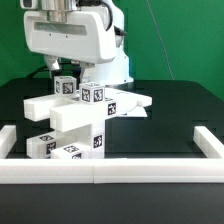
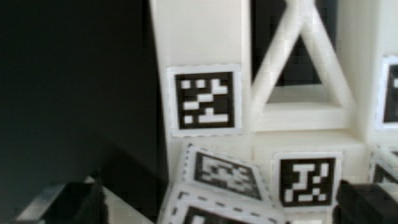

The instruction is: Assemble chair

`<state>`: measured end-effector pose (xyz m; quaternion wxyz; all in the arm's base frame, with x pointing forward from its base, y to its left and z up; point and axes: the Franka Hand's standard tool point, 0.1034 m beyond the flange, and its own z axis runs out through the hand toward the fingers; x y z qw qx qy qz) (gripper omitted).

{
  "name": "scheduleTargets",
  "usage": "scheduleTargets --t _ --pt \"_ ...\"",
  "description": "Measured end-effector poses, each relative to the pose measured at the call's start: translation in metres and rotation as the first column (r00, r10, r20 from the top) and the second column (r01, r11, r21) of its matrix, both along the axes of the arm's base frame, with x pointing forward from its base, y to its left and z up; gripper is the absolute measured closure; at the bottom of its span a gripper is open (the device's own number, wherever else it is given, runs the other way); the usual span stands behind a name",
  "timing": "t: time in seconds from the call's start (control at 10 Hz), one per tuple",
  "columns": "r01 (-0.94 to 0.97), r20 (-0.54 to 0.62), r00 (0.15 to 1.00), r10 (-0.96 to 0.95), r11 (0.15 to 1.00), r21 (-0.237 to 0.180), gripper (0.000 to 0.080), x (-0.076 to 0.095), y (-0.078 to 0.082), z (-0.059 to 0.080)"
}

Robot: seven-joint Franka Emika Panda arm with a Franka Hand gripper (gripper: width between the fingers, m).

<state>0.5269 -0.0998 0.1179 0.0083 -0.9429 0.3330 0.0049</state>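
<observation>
Border rail [image 1: 100,168] front; chair [image 1: 85,115] just behind.

Backdrop behind my workspace: a plain green wall or curtain [image 1: 175,40], uniform in tone, no windows visible. A thin dark cable [image 1: 170,50] hangs diagonally across it on the exterior view's right.

The bench [image 1: 185,110] under me is matte black and evenly lit; only soft shadows on it. A long white border rail [image 1: 130,173] runs along its near edge, with short returns turning back at both ends. Below the rail, a black strip [image 1: 112,205] fills the foreground.

Lighting is diffuse with no harsh glare. In the wrist view the bench reads as a dark, featureless area [image 2: 71,90].
</observation>
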Motion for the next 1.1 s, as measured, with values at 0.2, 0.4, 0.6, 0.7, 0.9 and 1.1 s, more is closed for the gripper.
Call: scheduleTargets --t 0.2,0.4,0.6,0.7,0.9,1.1 --pt "-0.184 0.005 0.983 0.184 0.983 -0.002 0.0151 0.0 -0.002 0.0" --pt "-0.316 0.01 0.949 0.316 0.949 -0.006 0.0151 0.0 -0.003 0.0" --pt "-0.49 0.013 0.872 0.49 0.872 -0.014 0.0151 0.0 -0.005 0.0" --pt "-0.557 0.014 0.83 0.557 0.83 -0.015 0.0151 0.0 -0.008 0.0" --pt "-0.662 0.01 0.749 0.662 0.749 -0.018 0.0151 -0.001 -0.011 0.0" --pt "-0.743 0.004 0.669 0.743 0.669 -0.02 0.0151 -0.001 -0.011 0.0"
